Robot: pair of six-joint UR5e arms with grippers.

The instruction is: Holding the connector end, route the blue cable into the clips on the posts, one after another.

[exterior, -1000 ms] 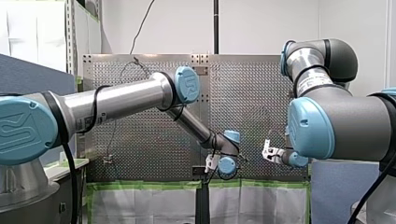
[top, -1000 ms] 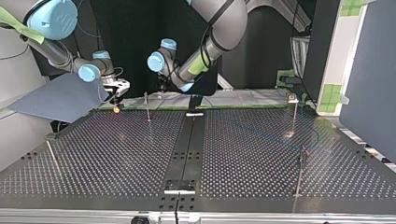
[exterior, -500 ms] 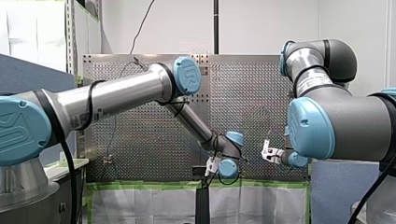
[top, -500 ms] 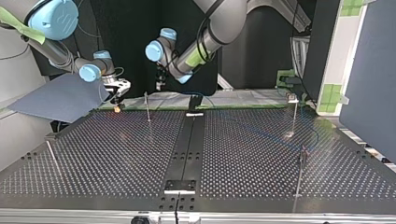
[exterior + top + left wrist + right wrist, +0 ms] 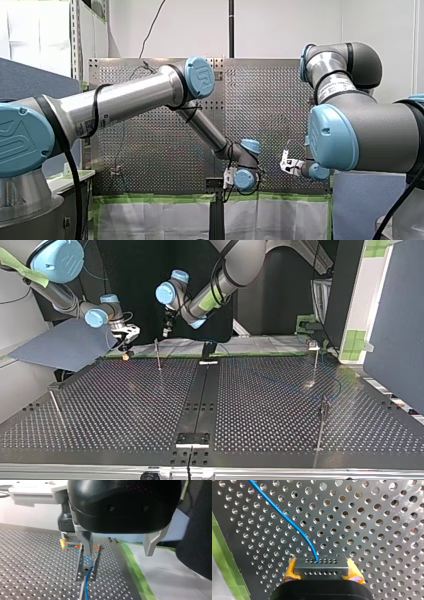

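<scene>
Clamping the right gripper (image 5: 322,574) tight on the connector (image 5: 321,566), trailing the blue cable (image 5: 287,517) across the perforated table (image 5: 374,533). Holding the left gripper (image 5: 118,547) spread wide just over the post (image 5: 79,567) carrying that cable, sitting nearer it than half a second back, forearm slanting down past centre

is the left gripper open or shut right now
Open. In the left wrist view, my left gripper has its metal fingers wide apart, holding nothing.
</scene>
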